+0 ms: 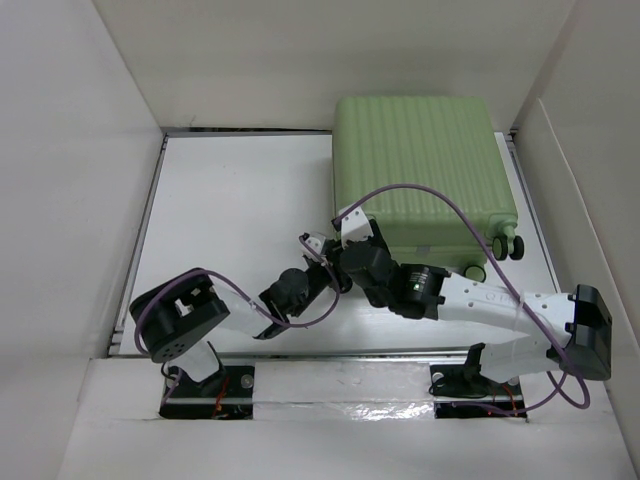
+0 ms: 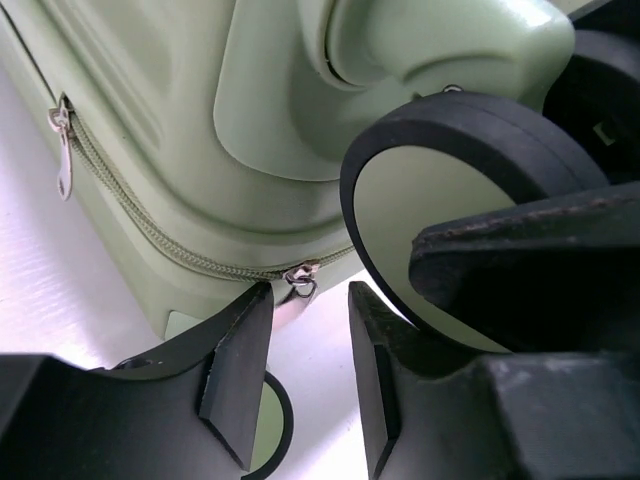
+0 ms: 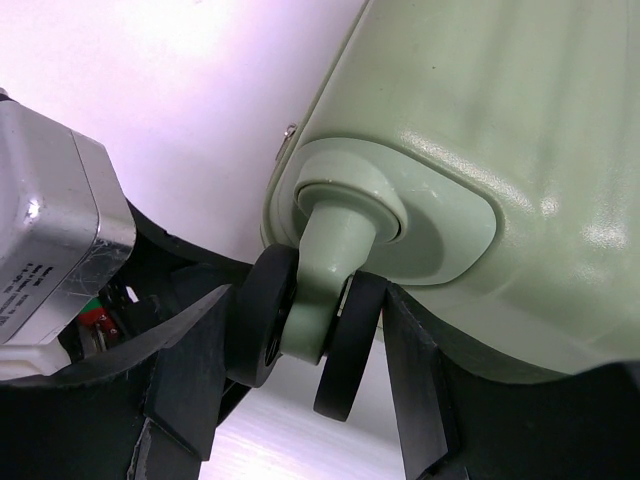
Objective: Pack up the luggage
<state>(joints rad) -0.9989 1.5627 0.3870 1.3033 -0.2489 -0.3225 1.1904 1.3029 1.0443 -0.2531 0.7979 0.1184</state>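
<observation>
Luggage [image 1: 420, 170] lay closed and flat at far right of table [image 1: 230, 200]; right gripper [image 3: 305, 340] clamped its near-left caster wheel [image 3: 262, 320], left gripper [image 2: 310, 305] parted, holding nothing, just short of zipper pull [image 2: 300, 275]. Looked mostly zipped, so packing probably near done; contents unseen

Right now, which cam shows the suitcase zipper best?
Left wrist: the zipper runs across the suitcase corner, both pulls sharp, one just past the tips of the left pincer. Right wrist shows mainly the wheel; only a metal glint at the seam. Top view: too small to make out.
</observation>
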